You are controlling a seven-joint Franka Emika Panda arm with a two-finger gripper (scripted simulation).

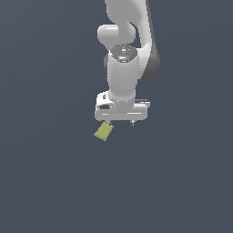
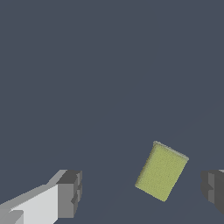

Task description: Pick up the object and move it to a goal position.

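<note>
Yellow-green block [image 2: 161,171] tilted, between 2 spread gripper [image 2: 142,192] fingers [image 2: 70,194], touching neither, nearer one.

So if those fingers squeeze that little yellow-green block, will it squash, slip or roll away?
The small matte yellow-green blocky piece has a woven, sponge-like surface, so it probably squashes somewhat. Flat sides suggest it would slide, not roll. It sits skewed between the open fingers, nearer one than the other, so it may twist or get nudged as they close.
</note>
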